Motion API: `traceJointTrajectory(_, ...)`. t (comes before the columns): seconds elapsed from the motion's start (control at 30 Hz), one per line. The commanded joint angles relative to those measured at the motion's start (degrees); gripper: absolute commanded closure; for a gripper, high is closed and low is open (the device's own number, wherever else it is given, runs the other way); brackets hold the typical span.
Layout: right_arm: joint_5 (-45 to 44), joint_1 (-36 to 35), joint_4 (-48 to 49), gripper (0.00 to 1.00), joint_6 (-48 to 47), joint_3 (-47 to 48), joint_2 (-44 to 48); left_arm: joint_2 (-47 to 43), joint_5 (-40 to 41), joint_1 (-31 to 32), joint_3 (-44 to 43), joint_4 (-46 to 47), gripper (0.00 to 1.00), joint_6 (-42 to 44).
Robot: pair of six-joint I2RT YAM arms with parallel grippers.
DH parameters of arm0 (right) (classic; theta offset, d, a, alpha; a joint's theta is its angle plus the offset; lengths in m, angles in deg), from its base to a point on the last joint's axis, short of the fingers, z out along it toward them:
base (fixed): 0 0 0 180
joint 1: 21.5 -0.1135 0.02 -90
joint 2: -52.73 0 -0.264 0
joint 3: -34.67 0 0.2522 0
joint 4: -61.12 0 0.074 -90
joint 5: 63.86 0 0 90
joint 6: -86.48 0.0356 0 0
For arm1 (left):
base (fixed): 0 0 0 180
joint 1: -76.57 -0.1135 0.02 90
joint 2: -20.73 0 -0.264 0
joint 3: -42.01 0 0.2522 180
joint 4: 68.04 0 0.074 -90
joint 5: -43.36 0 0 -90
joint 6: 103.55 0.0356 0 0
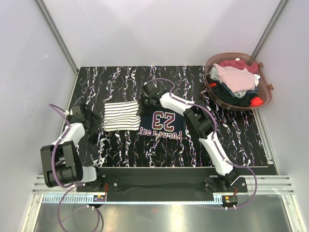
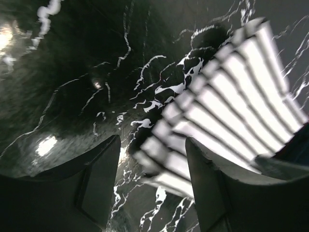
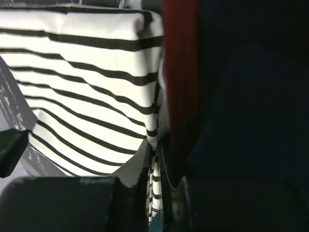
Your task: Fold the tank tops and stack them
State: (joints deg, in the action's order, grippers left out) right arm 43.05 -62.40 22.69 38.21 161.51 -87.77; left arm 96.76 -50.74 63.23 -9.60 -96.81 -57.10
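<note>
Arms: left arm [image 1: 62, 153] folded short beside its base, left gripper [image 1: 94, 123] low over the black marbled table [image 1: 111, 79] at 9 o'clock of the striped tank top [image 1: 120, 116]. Right arm [image 1: 207, 131] stretched long across the table from its base at 5 o'clock, right gripper [image 1: 147, 98] down at the 11 o'clock corner of the navy tank top [image 1: 161, 126]. Striped tank top folded to a rectangle, centre-left. Navy tank top lies flat at its 3 o'clock, edges touching, number print up. Bare tabletop at 12 and 6 o'clock of both tops. Basket [image 1: 269, 92] of clothes sits in the 1 o'clock corner, well apart. Left jaws stand wide, released; the striped top's edge lies just beyond the gap, contact not discernible. Right jaws clenched to a narrow slit on the striped top's edge, navy top's red-trimmed edge just beside.
</note>
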Motion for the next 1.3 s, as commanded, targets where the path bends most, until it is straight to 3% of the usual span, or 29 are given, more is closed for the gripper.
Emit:
traceJointTrajectory(0.0,3.04,1.09,-9.51,0.88,-9.12,7.94,-3.71,2.71,1.11,2.0,-1.35,4.54,0.39,2.24)
traceJointTrajectory(0.33,3.48,1.0,-14.09,0.85,-14.13,12.34,-4.16,9.04,0.76,3.06,-4.34,7.35,0.41,2.86)
traceJointTrajectory(0.63,4.01,0.74,-13.92,0.84,-14.23,12.61,-4.77,10.1,-2.31,3.06,-6.62,14.3,0.34,3.12)
traceJointTrajectory(1.03,4.8,0.3,-14.97,0.83,-14.14,15.94,-6.97,20.47,-6.0,4.38,-14.62,11.05,0.4,9.97)
traceJointTrajectory(1.27,4.36,0.21,-14.97,0.83,-13.88,15.86,-6.89,23.9,-4.08,6.48,-15.85,8.24,0.42,11.03)
